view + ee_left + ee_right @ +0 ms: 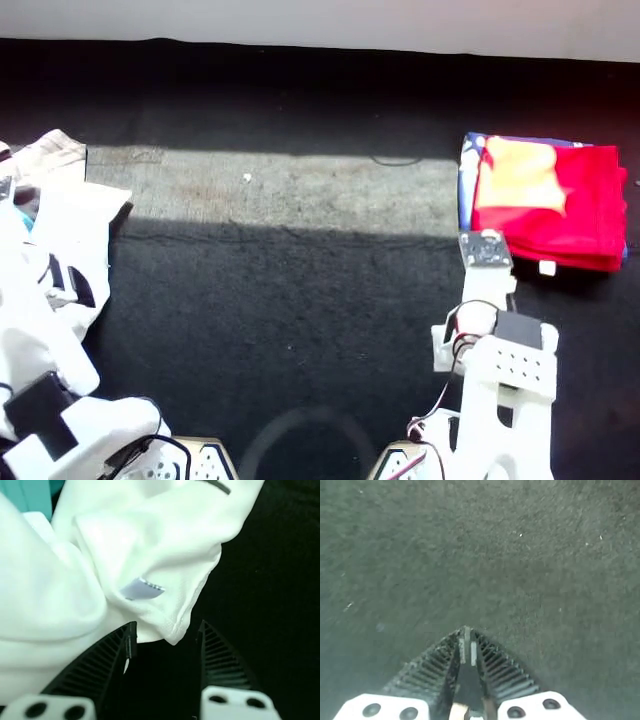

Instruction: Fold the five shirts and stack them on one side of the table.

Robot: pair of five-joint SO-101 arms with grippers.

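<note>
Over at 9 o'clock the white shirts sit in a crumpled heap at the edge of the counter, unfolded, with some dark print showing. Looks like thin jersey knit: light, floppy, zero stiffness. I'd expect it to drape and bunch wherever it gets lifted, and to drag on the counter's fuzzy dark covering rather than slide.

The left end effector is partly open, with its ribbed black jaws either side of a stitched hem corner, nothing pinched yet. That hem is where I'd grab, since it's thicker than a single layer and less likely to slip out. A small grey label sits just past it. A bit of teal fabric peeks out behind, can't tell what it belongs to.

The middle of the counter is matte and felt-like, with a sunlit band toward 12.

Around 4 o'clock the right end effector is closed on nothing, tips pressed together over bare covering. Just beyond it at 2 o'clock is the folded stack: a red shirt with an orange patch, flat and squared off, on top of something blue.
</note>
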